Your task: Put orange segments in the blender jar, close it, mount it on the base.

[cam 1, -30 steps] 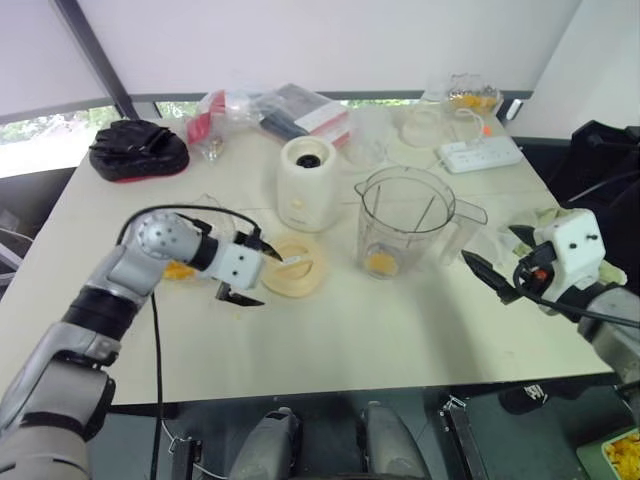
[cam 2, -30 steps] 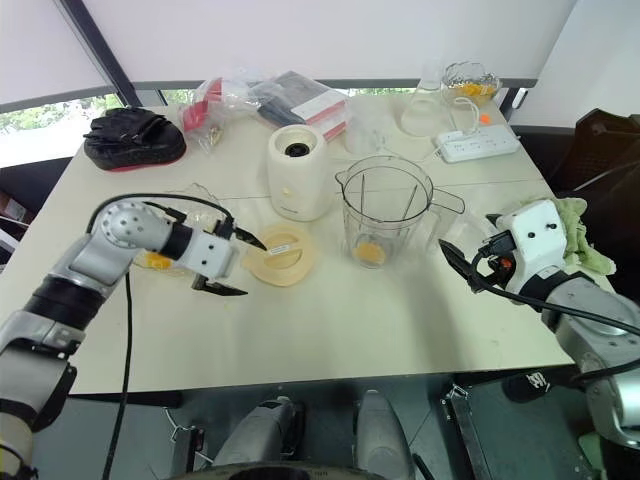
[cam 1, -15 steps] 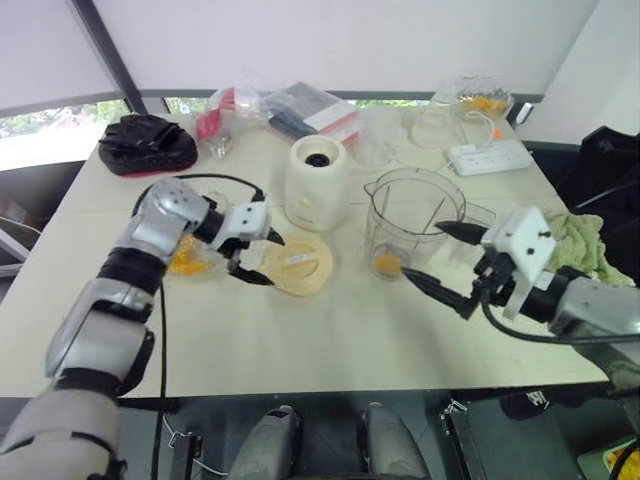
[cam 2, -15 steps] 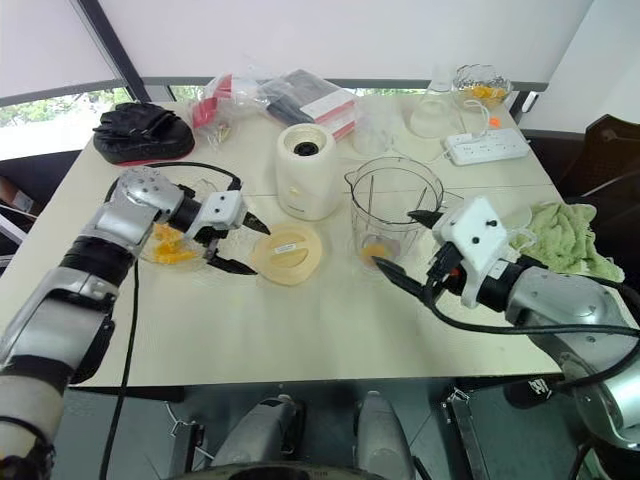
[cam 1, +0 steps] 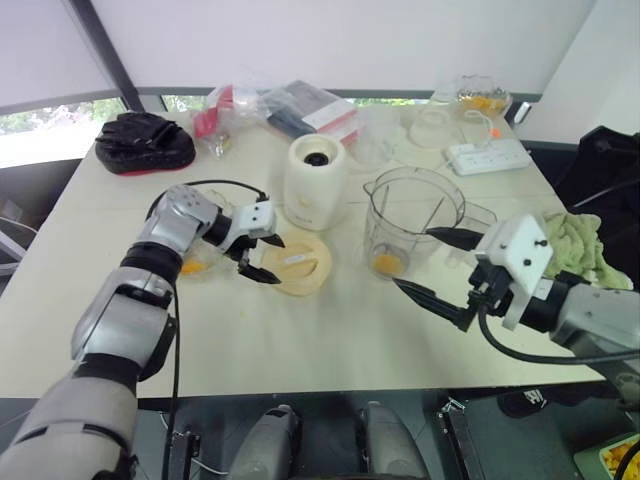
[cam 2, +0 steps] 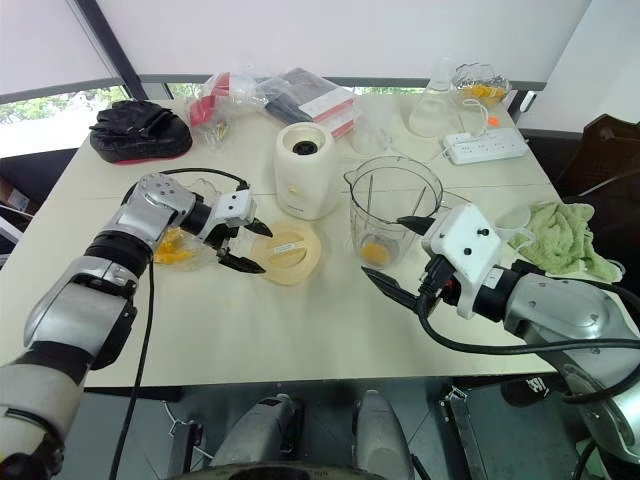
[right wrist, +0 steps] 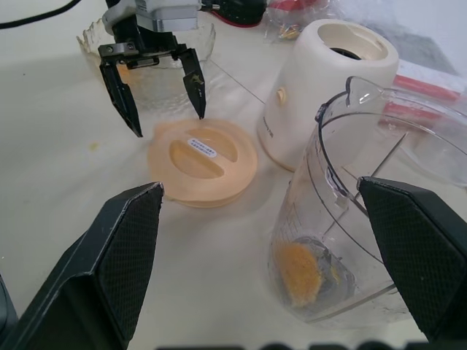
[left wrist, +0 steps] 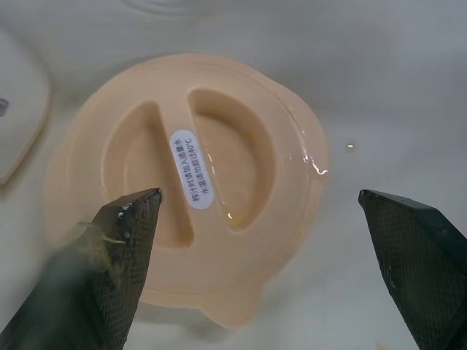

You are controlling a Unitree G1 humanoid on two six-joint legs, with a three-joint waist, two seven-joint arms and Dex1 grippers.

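The clear blender jar stands open near the table's middle with one orange segment at its bottom. To its left is the cream base. A flat cream-yellow lid lies in front of the base. More orange segments sit in a scalloped glass bowl left of the lid. My left gripper is open, its fingers at the lid's left edge and a little above it. My right gripper is open at the jar's near right side, holding nothing.
A black pouch lies at the back left, plastic bags and packets behind the base. A white power strip, clear containers and a glass dish of fruit are at the back right. A green towel lies right.
My left gripper has moved from beside the bowl to the lid's left edge and rolled. My right gripper has swung left from the table's right edge to beside the jar.
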